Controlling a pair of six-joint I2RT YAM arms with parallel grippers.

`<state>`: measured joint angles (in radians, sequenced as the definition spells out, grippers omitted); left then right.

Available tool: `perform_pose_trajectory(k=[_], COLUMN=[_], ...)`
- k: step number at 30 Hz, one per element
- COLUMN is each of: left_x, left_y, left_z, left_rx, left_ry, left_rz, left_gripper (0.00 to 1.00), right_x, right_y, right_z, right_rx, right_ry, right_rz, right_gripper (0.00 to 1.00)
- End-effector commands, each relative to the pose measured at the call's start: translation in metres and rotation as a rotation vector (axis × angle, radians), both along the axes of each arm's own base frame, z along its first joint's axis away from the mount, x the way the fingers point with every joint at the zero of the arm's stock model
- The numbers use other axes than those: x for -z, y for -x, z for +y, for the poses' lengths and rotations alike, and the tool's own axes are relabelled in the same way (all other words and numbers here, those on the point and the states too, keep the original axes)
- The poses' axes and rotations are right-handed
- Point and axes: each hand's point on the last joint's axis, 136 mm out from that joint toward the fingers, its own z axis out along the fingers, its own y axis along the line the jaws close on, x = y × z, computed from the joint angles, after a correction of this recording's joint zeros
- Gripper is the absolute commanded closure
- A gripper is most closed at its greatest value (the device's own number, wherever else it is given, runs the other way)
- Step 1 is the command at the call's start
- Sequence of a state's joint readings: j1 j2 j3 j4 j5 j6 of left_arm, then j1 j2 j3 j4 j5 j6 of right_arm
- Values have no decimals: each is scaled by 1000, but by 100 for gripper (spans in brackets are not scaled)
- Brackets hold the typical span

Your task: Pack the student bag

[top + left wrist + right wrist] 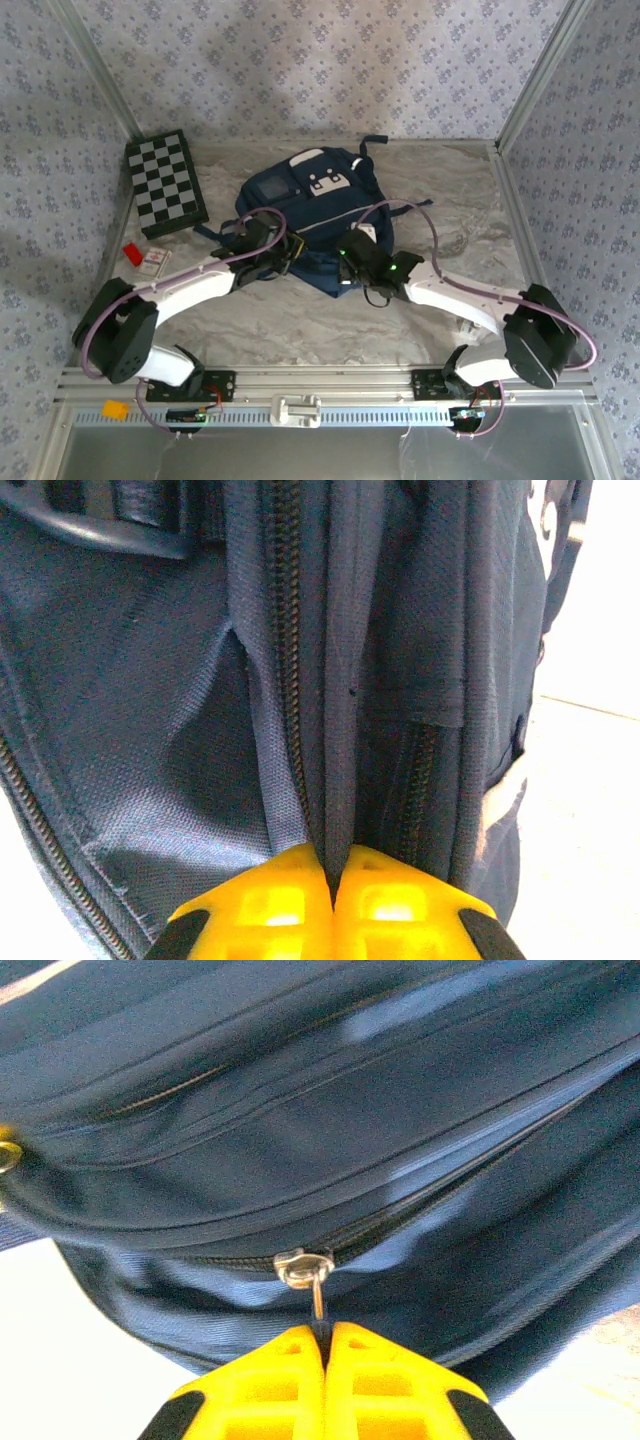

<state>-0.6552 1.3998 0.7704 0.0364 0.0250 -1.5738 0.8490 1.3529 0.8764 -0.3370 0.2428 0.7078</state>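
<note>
While both arms reach in over the grey-veined marble tabletop (330, 335), the student bag (310, 195) lies flat near its middle, a little toward the far side. Its white-patched front pockets face up and its carry handle points at the back wall. Blue-grey floral wallpaper (300, 60) closes the cell in on three sides, and an aluminium rail (320, 385) runs along the near edge.

Now to the bag itself, the one container out here. The left gripper (332, 870) has its yellow fingers pressed together on a thin fold of navy fabric, right beside a line of dark zipper teeth (288, 680). Over on the other side, the right gripper (323, 1335) is clamped on the metal zipper pull (317, 1302), which hangs from a silver slider (303, 1266) on the bag's near edge. What is inside the bag can't be seen from these angles.

Counting up: one backpack, two arms, two grippers, both gripping that bag. One folded black-and-white chequered board (166, 184) sits well to the left of the bag, near the far-left corner. Just in front of it, at the left edge, lie two small items side by side, a red piece (133, 253) and a pale packet (156, 262), possibly cards, too small to call.
</note>
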Motion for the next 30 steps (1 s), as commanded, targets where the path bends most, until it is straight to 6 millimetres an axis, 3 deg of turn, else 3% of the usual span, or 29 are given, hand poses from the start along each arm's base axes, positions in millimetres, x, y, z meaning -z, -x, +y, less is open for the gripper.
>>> perform_pose_trajectory(k=[1, 5, 10, 14, 18, 21, 26, 27, 30], left_x=[-5, -28, -49, -57, -55, -46, -27, -25, -15], left_y=[-5, -16, -38, -66, -68, -51, -21, -16, -8], left_z=[36, 48, 56, 62, 70, 75, 85, 81, 77], left_rx=[21, 154, 264, 331, 361, 330, 206, 205, 179], left_ry=[-110, -137, -107, -77, -78, -81, -65, -60, -56], left_rz=[-48, -107, -187, -256, -268, -217, -133, -118, -88], left_gripper=[100, 100, 100, 100, 96, 81, 60, 58, 56], right_x=[17, 7, 3, 3, 10, 25, 35, 28, 39], right_y=[11, 26, 54, 49, 30, 20, 9, 5, 1], right_z=[-38, -5, 61, 109, 120, 118, 119, 126, 122], right_rx=[-2, -212, -389, -418, -351, -312, -306, -305, -278], right_ry=[118, 98, 14, -14, 35, 42, 55, 46, 87], right_rz=[61, 47, 71, 64, 62, 86, 88, 79, 109], right_gripper=[100, 100, 100, 100, 100, 100, 100, 100, 100])
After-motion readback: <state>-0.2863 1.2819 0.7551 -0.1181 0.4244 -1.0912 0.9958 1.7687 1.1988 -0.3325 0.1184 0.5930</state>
